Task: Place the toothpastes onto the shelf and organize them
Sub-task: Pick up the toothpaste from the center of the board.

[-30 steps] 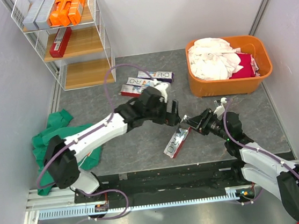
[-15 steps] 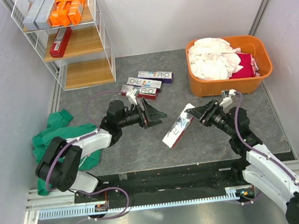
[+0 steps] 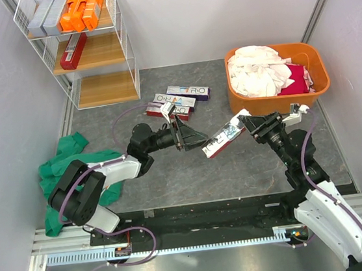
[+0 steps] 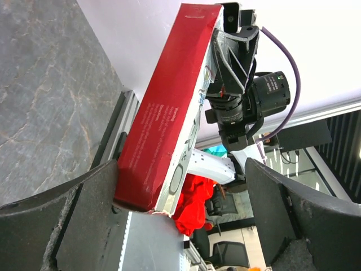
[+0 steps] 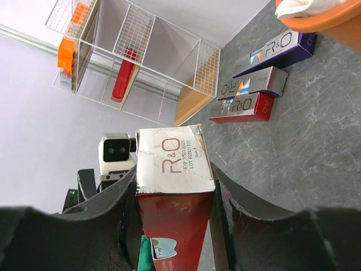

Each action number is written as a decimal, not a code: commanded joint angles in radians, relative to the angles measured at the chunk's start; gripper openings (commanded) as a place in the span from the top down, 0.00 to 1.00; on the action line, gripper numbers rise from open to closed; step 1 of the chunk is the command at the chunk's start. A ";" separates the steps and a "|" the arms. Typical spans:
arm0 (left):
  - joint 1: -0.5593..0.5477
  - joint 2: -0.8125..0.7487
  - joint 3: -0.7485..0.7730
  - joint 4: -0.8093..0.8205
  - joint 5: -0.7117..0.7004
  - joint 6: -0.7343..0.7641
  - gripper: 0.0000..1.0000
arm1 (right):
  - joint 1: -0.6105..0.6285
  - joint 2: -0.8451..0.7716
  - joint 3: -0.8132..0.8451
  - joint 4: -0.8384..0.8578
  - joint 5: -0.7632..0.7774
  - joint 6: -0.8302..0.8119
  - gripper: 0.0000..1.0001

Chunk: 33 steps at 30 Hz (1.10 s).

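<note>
Now raised, red carton (image 3: 222,139) clenched in right gripper (image 3: 240,124), nearer left gripper (image 3: 194,134) (jaws spread wide)

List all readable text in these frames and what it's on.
"R&O": end flap of the held red toothpaste carton.
"EXP", "LOT": same flap; the codes after them are too small to read.
"R&O": purple carton, grey carton, lying red carton.
Held carton's side print: blurred.

Robot lab test cell. White partition walls (image 3: 232,12) enclose a grey stone-look tabletop (image 3: 172,175); aluminium mounting rail (image 3: 200,243) along near edge; wire shelf (image 3: 104,88) far left.
</note>
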 commanded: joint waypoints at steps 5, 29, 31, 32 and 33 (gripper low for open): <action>-0.029 0.023 0.058 -0.024 0.008 0.016 0.03 | 0.000 -0.040 0.087 0.030 0.104 0.027 0.74; -0.112 0.175 0.046 0.365 -0.038 -0.104 0.34 | 0.000 -0.063 0.104 0.018 0.118 0.046 0.73; -0.114 0.175 0.045 0.381 -0.044 -0.104 0.41 | 0.000 -0.063 0.104 0.016 0.116 0.047 0.73; -0.114 0.173 0.045 0.385 -0.050 -0.102 0.43 | 0.000 -0.063 0.103 0.016 0.115 0.047 0.72; -0.114 0.175 0.045 0.384 -0.054 -0.102 0.44 | 0.002 -0.065 0.103 0.016 0.113 0.049 0.72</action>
